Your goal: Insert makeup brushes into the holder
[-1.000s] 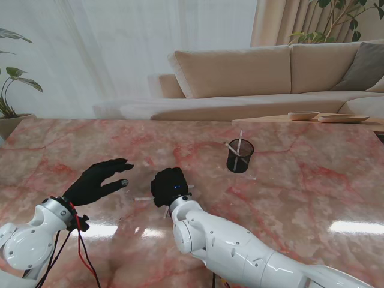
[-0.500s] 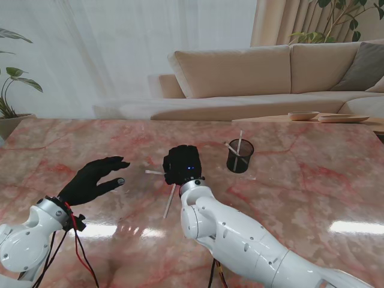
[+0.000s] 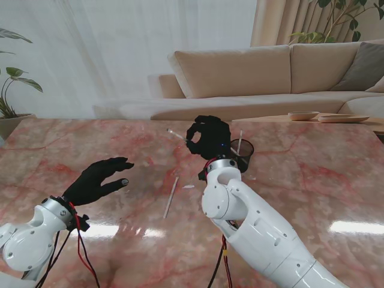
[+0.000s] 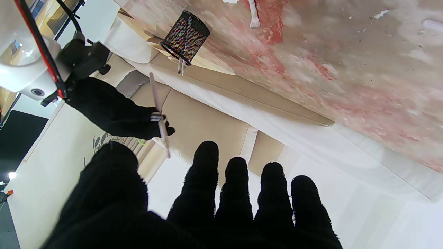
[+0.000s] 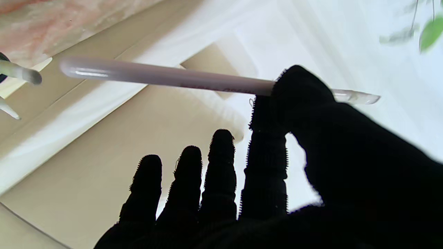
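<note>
Daylight is pouring through sheer white curtains (image 3: 108,48) that are hanging across the far wall, and heavier beige drapes (image 3: 282,18) are hanging beside them on the right. A long cream sofa (image 3: 240,78) is running behind the pink marble table (image 3: 72,150), with a grey cushion (image 3: 363,66) leaning at its right end. Leafy plants are standing at both edges: one on the left (image 3: 12,90), another peeking over the sofa (image 3: 348,18). Two shallow bowls (image 3: 327,116) are sitting on a low side table (image 3: 270,120).
</note>
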Robot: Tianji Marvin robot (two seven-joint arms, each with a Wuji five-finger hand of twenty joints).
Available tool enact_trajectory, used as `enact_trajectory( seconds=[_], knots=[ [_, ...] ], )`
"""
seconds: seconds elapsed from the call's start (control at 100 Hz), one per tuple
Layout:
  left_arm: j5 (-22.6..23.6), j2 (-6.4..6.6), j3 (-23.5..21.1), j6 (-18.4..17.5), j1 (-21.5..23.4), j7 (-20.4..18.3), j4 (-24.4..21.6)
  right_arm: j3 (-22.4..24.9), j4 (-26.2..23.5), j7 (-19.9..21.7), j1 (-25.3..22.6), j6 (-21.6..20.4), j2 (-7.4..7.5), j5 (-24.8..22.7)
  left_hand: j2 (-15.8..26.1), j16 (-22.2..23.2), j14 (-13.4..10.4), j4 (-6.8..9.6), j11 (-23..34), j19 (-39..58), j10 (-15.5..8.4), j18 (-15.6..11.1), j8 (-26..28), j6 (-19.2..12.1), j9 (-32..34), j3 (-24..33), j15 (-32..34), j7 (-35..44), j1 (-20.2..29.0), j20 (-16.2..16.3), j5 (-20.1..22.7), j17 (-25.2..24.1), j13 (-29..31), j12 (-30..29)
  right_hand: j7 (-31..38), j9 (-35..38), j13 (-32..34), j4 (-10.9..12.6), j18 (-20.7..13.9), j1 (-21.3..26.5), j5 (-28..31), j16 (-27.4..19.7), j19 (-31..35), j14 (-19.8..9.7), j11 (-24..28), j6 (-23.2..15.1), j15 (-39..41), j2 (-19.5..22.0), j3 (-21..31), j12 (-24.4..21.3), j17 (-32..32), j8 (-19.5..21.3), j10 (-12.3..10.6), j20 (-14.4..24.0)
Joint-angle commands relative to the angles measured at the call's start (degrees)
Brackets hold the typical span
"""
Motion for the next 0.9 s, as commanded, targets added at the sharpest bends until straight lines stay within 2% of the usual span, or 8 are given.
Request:
enact_trajectory(
  seconds=[0.0,0.09,0.19,0.37,0.49,0.68,0.89],
  knots=[
    [0.16,-0.05,0.47,0.39,0.02,-0.04,0.08,1.97,-1.21,-0.46,-0.78,-0.03,0.68,2.26,0.17,-0.54,-2.57,-0.27,-1.41,-1.23,-0.93,-0.57,0.46,-1.86,-1.47,-1.37,-1.86,0.86,0.07,-0.91,0.75,-0.2,-2.82,-0.66,3.77,-1.47,-2.45,-0.2,-1.87,0.85,3.04,-1.82,-1.34,-1.06,-1.04,-4.66,-1.4,3.91,2.56,-1.01,-0.79,2.95,-0.25,-0.93],
    [0.13,-0.03,1.11,0.55,-0.33,-0.09,0.34,5.62,-2.34,-1.4,-2.26,-1.88,0.42,6.29,0.15,-0.54,-2.57,-0.27,-1.41,-1.25,-0.88,-0.53,0.46,-1.84,-1.49,-1.38,-1.85,0.86,0.07,-0.92,0.77,-0.21,-2.8,-0.66,3.79,-1.93,-2.35,-0.16,-2.06,1.27,2.88,-2.38,-1.65,-1.1,-1.16,-4.04,-2.28,3.84,2.59,-1.33,-1.0,2.98,-0.14,-0.94],
    [0.03,0.01,1.86,0.79,-0.82,-0.2,0.79,8.93,-2.41,-1.95,-3.35,-3.48,0.73,7.27,0.17,-0.56,-2.61,-0.27,-1.43,-1.32,-0.84,-0.58,0.47,-1.88,-1.51,-1.38,-1.87,0.87,0.07,-0.95,0.77,-0.26,-2.82,-0.67,3.84,-2.1,-2.24,-0.14,-2.03,1.29,3.01,-2.52,-1.66,-1.13,-1.15,-4.16,-2.54,3.65,2.45,-1.54,-0.85,2.93,-0.14,-0.76],
    [-0.05,0.02,3.2,1.32,-1.83,-0.22,1.99,14.21,-1.43,-3.59,-4.72,-8.16,0.35,13.06,0.19,-0.56,-2.51,-0.26,-1.48,-1.79,-0.85,-0.78,0.46,-1.81,-1.62,-1.38,-1.9,0.84,0.11,-1.2,0.64,-0.19,-2.93,-0.69,4.01,-2.57,-2.31,-0.12,-2.32,1.39,3.12,-3.13,-2.48,-1.11,-1.6,-4.18,-3.94,3.52,2.5,-2.2,-1.54,2.83,-0.22,-0.46],
    [-0.37,0.04,4.24,1.83,-2.66,-0.33,3.09,17.04,-0.14,-3.69,-5.01,-11.16,-0.42,20.81,0.23,-0.57,-2.59,-0.26,-1.49,-1.87,-0.87,-0.77,0.47,-1.85,-1.67,-1.38,-1.94,0.85,0.12,-1.23,0.6,-0.16,-2.96,-0.7,4.12,-2.97,-2.29,-0.05,-2.62,1.83,3.13,-3.79,-3.37,-1.12,-1.93,-3.8,-5.53,3.33,2.53,-2.59,-2.17,2.71,-0.17,-0.1],
    [-0.93,0.21,5.58,2.42,-4.09,-1.28,4.52,20.06,3.97,-4.47,-4.51,-14.91,-1.57,29.5,0.25,-0.6,-2.67,-0.25,-1.54,-1.99,-0.83,-0.81,0.46,-1.82,-1.82,-1.39,-2.01,0.82,0.16,-1.28,0.47,-0.17,-3.07,-0.73,4.29,-3.37,-2.42,0.07,-2.93,2.38,3.12,-4.22,-4.25,-1.28,-2.12,-3.16,-6.82,3.1,2.47,-2.75,-2.8,2.57,-0.32,0.28],
    [-1.25,0.25,6.79,2.94,-5.3,-1.6,5.67,21.45,11.18,-4.58,-2.67,-19.09,-2.13,32.67,0.23,-0.59,-2.66,-0.26,-1.5,-2.12,-0.89,-0.8,0.47,-1.87,-1.8,-1.47,-2.02,0.86,0.13,-1.32,0.48,-0.14,-3.04,-0.72,4.29,-3.7,-2.32,0.13,-3.16,2.39,3.33,-4.53,-5.3,-1.52,-2.34,-3.77,-8.21,2.94,2.18,-2.86,-3.16,2.28,-0.93,0.85]
  ],
)
